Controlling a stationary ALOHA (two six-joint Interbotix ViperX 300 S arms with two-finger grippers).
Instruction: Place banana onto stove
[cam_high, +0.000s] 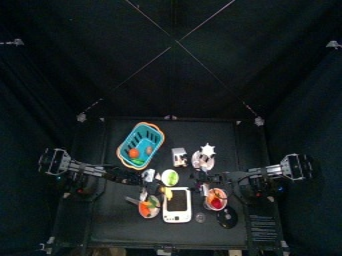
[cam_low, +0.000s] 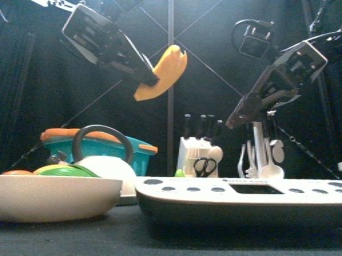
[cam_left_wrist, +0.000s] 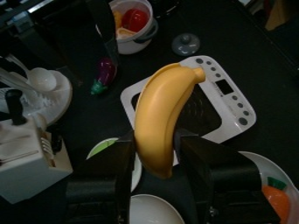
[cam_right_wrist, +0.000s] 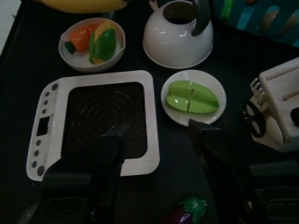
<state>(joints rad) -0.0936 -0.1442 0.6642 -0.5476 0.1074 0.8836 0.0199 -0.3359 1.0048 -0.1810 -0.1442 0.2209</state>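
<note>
My left gripper (cam_left_wrist: 158, 166) is shut on the banana (cam_left_wrist: 160, 115), a bright yellow toy fruit, and holds it in the air. In the front view the banana (cam_low: 160, 72) hangs tilted, high above the table, in the left gripper (cam_low: 138, 70). The stove (cam_left_wrist: 222, 101) is a flat white slab with a dark middle and lies below and in front of the banana. It also shows in the top view (cam_high: 178, 205), the front view (cam_low: 247, 195) and the right wrist view (cam_right_wrist: 100, 122). My right gripper (cam_right_wrist: 158, 133) is open and empty to the right of the stove.
A teal basket (cam_high: 140, 145) stands at the back left. A white bowl (cam_low: 54, 195) sits front left. A white kettle (cam_right_wrist: 176, 33), a plate with a green item (cam_right_wrist: 193, 94) and a bowl of toy food (cam_right_wrist: 93, 42) stand around the stove. A utensil holder (cam_low: 201, 155) stands behind it.
</note>
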